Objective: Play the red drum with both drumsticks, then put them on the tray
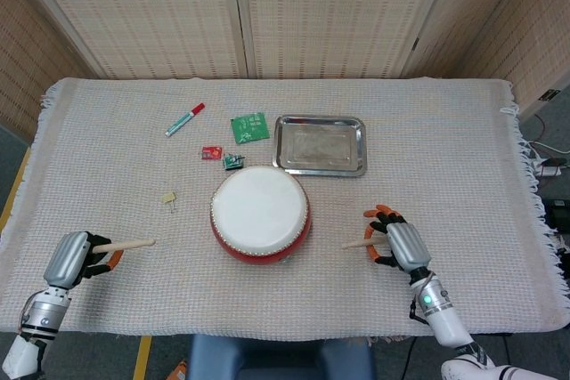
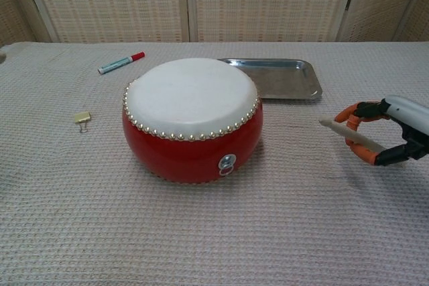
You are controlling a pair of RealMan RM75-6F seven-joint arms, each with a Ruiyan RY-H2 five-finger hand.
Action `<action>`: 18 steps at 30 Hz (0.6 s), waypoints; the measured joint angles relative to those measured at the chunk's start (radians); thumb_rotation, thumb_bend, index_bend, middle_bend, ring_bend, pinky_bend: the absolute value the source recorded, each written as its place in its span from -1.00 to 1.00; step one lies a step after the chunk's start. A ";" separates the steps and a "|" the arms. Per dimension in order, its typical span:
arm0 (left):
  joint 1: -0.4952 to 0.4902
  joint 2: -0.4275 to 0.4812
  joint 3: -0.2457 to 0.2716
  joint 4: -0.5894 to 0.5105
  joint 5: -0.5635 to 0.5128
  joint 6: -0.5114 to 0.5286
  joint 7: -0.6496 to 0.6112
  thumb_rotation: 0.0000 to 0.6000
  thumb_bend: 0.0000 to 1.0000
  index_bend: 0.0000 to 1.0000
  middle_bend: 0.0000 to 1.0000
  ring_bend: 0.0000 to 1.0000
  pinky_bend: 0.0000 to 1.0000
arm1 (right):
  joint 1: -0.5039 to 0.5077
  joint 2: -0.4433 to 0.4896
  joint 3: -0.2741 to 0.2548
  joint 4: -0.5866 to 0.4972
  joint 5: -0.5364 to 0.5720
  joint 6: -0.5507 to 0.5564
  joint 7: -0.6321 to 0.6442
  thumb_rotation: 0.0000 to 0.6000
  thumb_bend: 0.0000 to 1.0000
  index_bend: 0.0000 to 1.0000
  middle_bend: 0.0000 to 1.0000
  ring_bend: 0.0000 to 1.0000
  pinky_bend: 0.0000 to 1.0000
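The red drum (image 1: 260, 214) with its white skin (image 2: 192, 94) stands in the middle of the cloth. My right hand (image 1: 398, 242) grips a wooden drumstick (image 1: 358, 242) to the drum's right; the stick (image 2: 348, 132) is off the cloth, its tip pointing left at the drum. At the near left, my left hand (image 1: 75, 258) holds the other drumstick (image 1: 129, 244), tip pointing right toward the drum; this hand is outside the chest view. The steel tray (image 1: 320, 145) lies bare behind the drum, to its right (image 2: 295, 84).
A red-capped marker (image 1: 184, 119), a green circuit board (image 1: 250, 126), a small red item (image 1: 211, 153), a small green part (image 1: 233, 162) and a binder clip (image 1: 169, 198) lie left and behind the drum. The clip (image 2: 82, 118) and marker (image 2: 120, 62) show in the chest view.
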 measured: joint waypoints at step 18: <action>0.008 0.017 0.006 -0.041 0.011 0.017 0.024 1.00 -0.17 1.00 1.00 1.00 1.00 | 0.026 0.050 0.041 0.181 -0.102 -0.041 1.262 1.00 -0.20 0.30 -0.12 -0.30 -0.31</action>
